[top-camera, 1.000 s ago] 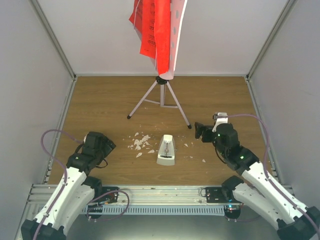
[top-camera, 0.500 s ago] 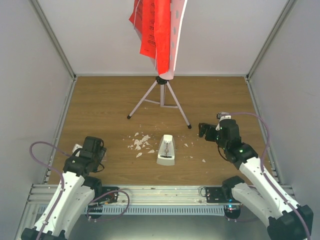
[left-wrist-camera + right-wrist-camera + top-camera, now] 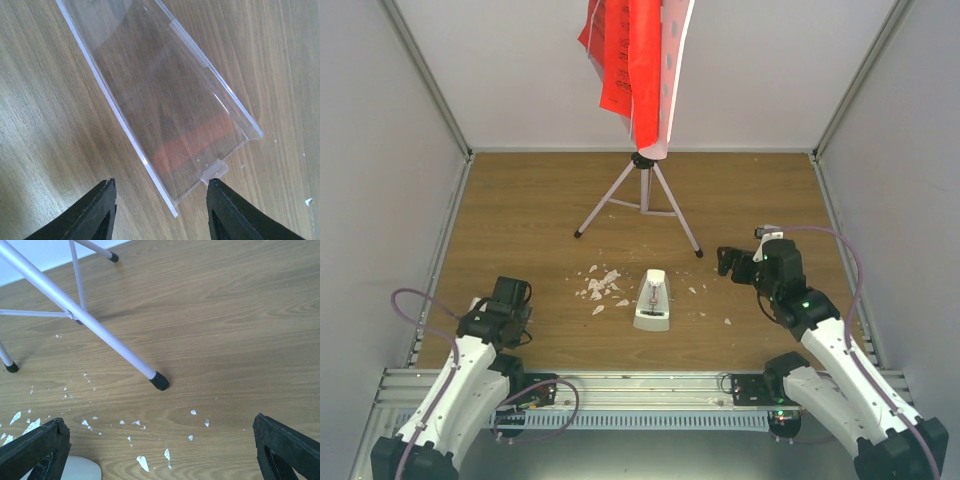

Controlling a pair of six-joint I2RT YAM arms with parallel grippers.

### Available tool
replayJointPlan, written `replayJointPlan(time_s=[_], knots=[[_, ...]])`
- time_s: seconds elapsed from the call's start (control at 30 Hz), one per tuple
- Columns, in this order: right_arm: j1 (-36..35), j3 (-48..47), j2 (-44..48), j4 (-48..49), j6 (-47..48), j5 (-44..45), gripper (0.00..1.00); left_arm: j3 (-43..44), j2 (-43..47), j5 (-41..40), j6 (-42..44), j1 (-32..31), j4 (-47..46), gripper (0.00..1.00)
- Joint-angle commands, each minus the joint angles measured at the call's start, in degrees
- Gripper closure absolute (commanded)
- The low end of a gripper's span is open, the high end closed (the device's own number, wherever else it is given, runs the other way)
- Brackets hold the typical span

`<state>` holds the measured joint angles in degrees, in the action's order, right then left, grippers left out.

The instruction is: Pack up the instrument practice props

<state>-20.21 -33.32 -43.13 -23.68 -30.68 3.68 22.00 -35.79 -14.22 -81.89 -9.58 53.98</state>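
**A:** Which step is in hand?

**B:** Seemingly the first, since nothing looks packed. Near left, the left claw (image 3: 161,200) hangs half open over the end of one clear plastic tray (image 3: 170,100) lying on the wooden surface (image 3: 45,125). Next it likely must lower and close on that thin edge.

**A:** And the props?

**B:** One white metronome (image 3: 652,300) stands at centre among crumbs (image 3: 600,285). The right claw (image 3: 159,440), wide open, is near a tripod foot (image 3: 160,381). Far back is one music stand (image 3: 642,190) on three legs, holding red sheets (image 3: 625,60), number unclear.
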Motion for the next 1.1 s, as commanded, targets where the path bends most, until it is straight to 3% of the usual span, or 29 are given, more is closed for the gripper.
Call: replayJointPlan(time_s=[0.0, 0.17, 0.47, 1.07], knots=[[0.7, -2.3, 0.2, -1.5, 0.6, -1.7, 0.01, -0.7, -2.6, -1.3, -0.6, 0.7, -3.5, 0.49], [0.6, -2.8, 0.4, -2.0, 0.7, -1.8, 0.00, -1.2, -2.9, -1.7, -0.6, 0.8, -4.7, 0.53], [0.7, -2.6, 0.4, -3.0, 1.1, -2.2, 0.00, -3.1, -2.7, -2.6, 0.1, 1.7, -4.8, 0.50], [0.7, -3.7, 1.0, -3.9, 1.3, -3.5, 0.00, -4.3, -8.1, -0.3, 9.7, 6.8, -13.4, 0.64]])
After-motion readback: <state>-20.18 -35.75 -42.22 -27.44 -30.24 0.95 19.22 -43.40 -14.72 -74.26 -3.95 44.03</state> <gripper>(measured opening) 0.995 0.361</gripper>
